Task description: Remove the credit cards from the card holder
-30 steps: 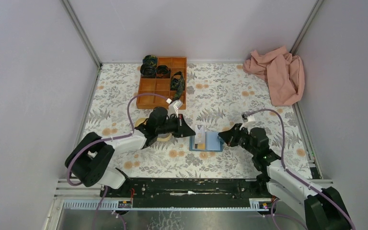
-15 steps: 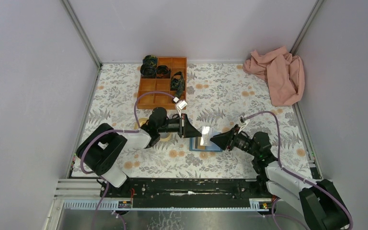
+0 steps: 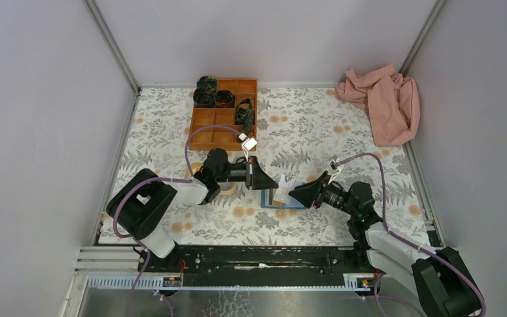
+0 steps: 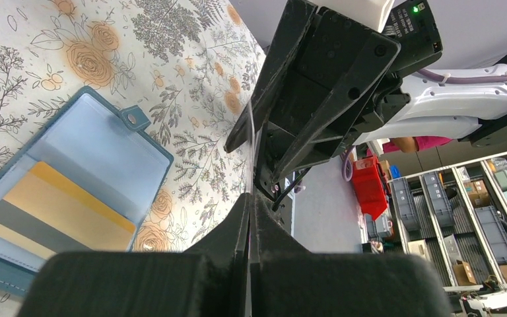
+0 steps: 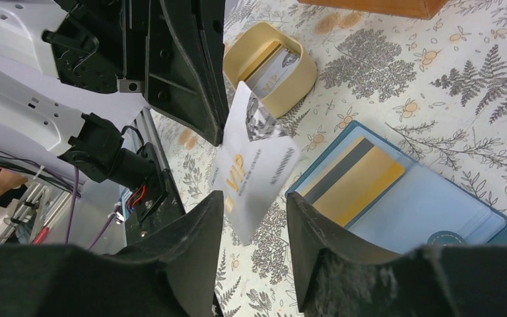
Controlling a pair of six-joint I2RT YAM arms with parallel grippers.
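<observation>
You can read one word only: gold "VIP" on the white card (image 5: 254, 168), mid-bench toward the near edge. The second card (image 5: 272, 66), standing in the tan tray (image 5: 302, 84), also reads "VIP". Finer print on the white card is too blurred.

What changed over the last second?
The left gripper and right gripper moved toward each other above the card holder. The left is shut on the white card; the right is open around it. Card holder, wooden tray and pink cloth stayed put.
</observation>
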